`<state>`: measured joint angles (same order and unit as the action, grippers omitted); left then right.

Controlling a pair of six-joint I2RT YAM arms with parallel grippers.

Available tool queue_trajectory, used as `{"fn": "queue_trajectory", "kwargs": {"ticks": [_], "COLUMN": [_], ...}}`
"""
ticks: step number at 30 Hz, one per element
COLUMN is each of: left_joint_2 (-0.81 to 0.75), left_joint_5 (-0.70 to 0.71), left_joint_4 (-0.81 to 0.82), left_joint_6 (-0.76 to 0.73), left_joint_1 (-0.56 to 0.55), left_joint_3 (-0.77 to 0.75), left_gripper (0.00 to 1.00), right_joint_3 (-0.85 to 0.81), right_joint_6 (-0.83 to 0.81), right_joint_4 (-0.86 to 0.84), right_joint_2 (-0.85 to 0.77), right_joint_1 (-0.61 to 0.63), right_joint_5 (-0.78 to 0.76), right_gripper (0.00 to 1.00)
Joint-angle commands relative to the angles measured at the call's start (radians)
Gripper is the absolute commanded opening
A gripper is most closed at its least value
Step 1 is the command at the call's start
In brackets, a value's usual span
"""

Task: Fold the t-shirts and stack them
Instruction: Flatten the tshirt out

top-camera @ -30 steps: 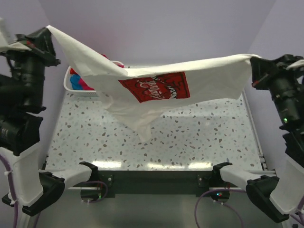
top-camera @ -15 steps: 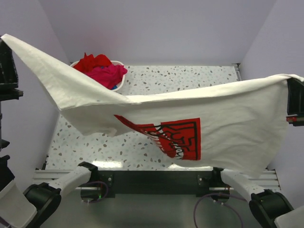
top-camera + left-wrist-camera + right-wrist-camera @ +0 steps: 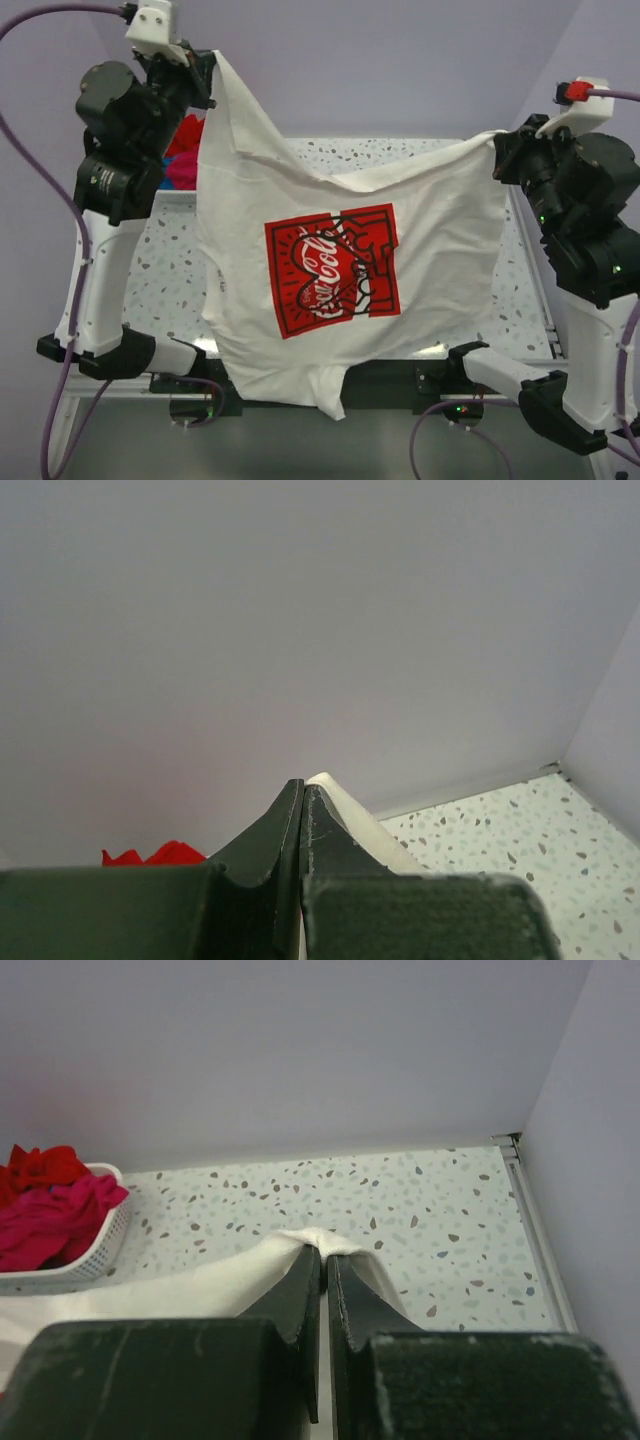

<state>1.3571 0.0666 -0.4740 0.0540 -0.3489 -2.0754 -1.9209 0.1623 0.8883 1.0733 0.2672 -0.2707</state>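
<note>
While white t-shirt hangs spread, left arm partly hides basket behind.

t-shirt hangs above table; basket behind it at far left.

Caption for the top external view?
The left gripper and right gripper hold the white Coca-Cola t-shirt spread in the air, its print facing the camera.

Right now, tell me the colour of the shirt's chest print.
The print is red with white lettering and black lines; top external view.
</note>
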Motion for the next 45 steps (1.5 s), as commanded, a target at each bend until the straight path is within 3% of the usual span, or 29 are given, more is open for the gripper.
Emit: {"fn": "queue_trajectory", "kwargs": {"ticks": [1,6,16,23,30,34,42,45], "left_joint_2": [0.016,0.017,-0.163,-0.306,-0.375,-0.316,-0.106,0.114], "left_joint_5": [0.032,0.009,-0.123,-0.182,-0.226,-0.249,-0.189,-0.177], "left_joint_4": [0.025,0.035,0.092,0.168,0.255,0.273,0.273,0.294], "left_joint_6": [-0.045,-0.048,-0.037,0.009,0.063,0.073,0.008,-0.016], "left_joint_1": [0.007,0.007,0.007,0.005,0.007,0.005,0.007,0.007], "left_joint_3": [-0.041,-0.077,-0.028,-0.043,-0.055,-0.049,0.103,0.088], "left_gripper": [0.0,0.0,0.0,0.0,0.0,0.0,0.0,0.0], "right_joint_3": [-0.01,-0.066,-0.095,-0.26,-0.32,-0.264,0.086,0.223], "right_joint_6": [-0.047,-0.055,-0.053,-0.06,-0.064,-0.076,-0.136,-0.194], "right_joint_4": [-0.114,-0.101,-0.042,0.03,0.032,0.009,-0.205,-0.342], "right_joint_2": [0.03,0.04,-0.093,-0.136,-0.165,-0.164,-0.121,-0.055], "right_joint_1": [-0.003,-0.003,-0.003,-0.003,-0.003,-0.002,0.001,-0.002], "right_joint_5": [-0.055,-0.048,-0.053,-0.09,-0.123,-0.17,-0.288,-0.383], "right_gripper": [0.0,0.0,0.0,0.0,0.0,0.0,0.0,0.0]}}
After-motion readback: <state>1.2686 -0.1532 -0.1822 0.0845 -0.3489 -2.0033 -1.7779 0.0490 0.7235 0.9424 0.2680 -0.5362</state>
